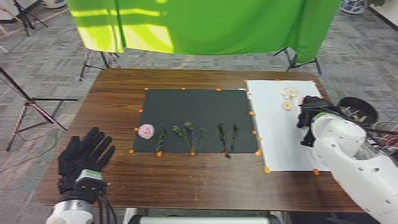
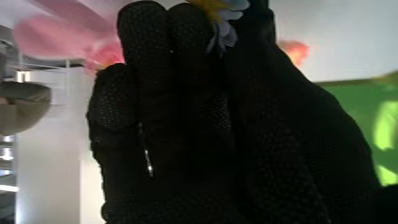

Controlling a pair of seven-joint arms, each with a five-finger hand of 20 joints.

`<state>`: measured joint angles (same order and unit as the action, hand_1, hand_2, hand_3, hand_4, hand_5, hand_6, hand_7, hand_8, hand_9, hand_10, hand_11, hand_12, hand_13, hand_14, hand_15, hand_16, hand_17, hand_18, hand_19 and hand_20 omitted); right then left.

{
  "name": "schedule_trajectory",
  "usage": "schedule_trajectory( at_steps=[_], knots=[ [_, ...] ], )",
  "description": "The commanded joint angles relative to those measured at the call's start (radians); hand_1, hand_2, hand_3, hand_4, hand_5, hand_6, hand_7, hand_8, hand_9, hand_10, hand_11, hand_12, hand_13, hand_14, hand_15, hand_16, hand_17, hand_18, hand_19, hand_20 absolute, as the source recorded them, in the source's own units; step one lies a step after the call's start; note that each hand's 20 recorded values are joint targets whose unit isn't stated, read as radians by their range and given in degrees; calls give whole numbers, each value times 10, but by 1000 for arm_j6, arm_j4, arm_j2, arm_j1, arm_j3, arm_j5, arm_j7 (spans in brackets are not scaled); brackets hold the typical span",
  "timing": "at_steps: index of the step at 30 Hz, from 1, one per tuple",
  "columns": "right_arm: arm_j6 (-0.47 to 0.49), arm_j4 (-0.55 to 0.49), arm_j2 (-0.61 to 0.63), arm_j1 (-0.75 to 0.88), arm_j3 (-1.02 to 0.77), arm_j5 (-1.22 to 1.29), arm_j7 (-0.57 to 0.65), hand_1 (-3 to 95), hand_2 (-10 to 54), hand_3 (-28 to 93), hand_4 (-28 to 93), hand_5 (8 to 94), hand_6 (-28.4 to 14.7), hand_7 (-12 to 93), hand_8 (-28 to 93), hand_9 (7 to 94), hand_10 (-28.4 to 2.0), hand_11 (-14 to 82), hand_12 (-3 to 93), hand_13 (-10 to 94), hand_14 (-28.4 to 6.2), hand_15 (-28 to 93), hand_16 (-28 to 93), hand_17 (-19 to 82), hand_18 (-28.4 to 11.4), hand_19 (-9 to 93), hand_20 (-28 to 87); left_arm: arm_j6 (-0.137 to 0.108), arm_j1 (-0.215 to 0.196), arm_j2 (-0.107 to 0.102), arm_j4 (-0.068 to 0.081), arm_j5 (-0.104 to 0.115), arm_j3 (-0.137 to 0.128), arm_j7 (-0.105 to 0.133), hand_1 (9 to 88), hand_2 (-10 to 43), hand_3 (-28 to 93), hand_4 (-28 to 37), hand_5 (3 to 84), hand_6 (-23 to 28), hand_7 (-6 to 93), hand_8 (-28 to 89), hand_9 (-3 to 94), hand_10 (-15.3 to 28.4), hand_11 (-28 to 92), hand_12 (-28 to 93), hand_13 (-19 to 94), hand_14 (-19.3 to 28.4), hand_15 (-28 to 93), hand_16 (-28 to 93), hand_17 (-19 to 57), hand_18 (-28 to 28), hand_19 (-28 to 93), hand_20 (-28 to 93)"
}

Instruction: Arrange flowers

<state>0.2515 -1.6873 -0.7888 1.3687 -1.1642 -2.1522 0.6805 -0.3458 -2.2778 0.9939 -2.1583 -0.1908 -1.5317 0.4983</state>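
A brown wooden table (image 1: 178,192) bears a dark mat (image 1: 195,107) with a pink flower (image 1: 146,131) and green sprigs (image 1: 190,135); pale flowers (image 1: 289,99) lie on the white sheet (image 1: 280,145) beside it. The right hand (image 1: 313,111) is at the sheet's right edge, fingers bent and together, a yellow-centred flower (image 2: 233,14) by their tips; I can't tell whether they grip it. The left hand (image 1: 80,159), fingers straight and slightly apart, is at the table's left.

In the right wrist view, the right hand (image 1: 311,111) covers part of the yellow-centred flower (image 2: 233,14), and the upper edge cuts it. The pink petals (image 2: 51,37) are blurred for me. In the head view, the green sprigs (image 1: 188,134) are too small; I cannot tell their kind.
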Motion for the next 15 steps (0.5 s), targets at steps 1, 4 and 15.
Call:
schedule_trajectory(
  at_steps=[1, 4, 15],
  knots=[
    [-112, -162, 25, -31, 48, -54, -95, 644, -95, 688, -283, 816, 17, 260, 41, 925, -101, 72, 404, 764, -80, 272, 449, 312, -205, 788, 374, 9, 0, -3, 3, 1, -3, -14, 271, 158, 724, -283, 429, 110, 168, -88, 320, 166, 284, 106, 216, 166, 407, -87, -74, 147, 373, 94],
    [-148, -195, -11, -94, 106, -49, -141, 644, -95, 688, -283, 816, 16, 260, 43, 925, -101, 70, 407, 764, -80, 271, 450, 312, -204, 788, 374, 11, -1, -3, 5, 1, -3, -18, 271, 158, 724, -283, 429, 110, 169, -88, 320, 166, 283, 106, 216, 166, 407, -87, -74, 147, 373, 94],
    [-150, -8, -337, -342, 367, 10, -527, 641, -95, 678, -283, 813, 25, 263, 37, 922, -96, 66, 406, 752, -72, 269, 458, 300, -190, 774, 376, 12, 34, -6, 16, -5, 26, -39, 271, 158, 724, -283, 429, 110, 169, -88, 320, 166, 282, 107, 215, 166, 407, -87, -75, 148, 372, 95]
  ],
)
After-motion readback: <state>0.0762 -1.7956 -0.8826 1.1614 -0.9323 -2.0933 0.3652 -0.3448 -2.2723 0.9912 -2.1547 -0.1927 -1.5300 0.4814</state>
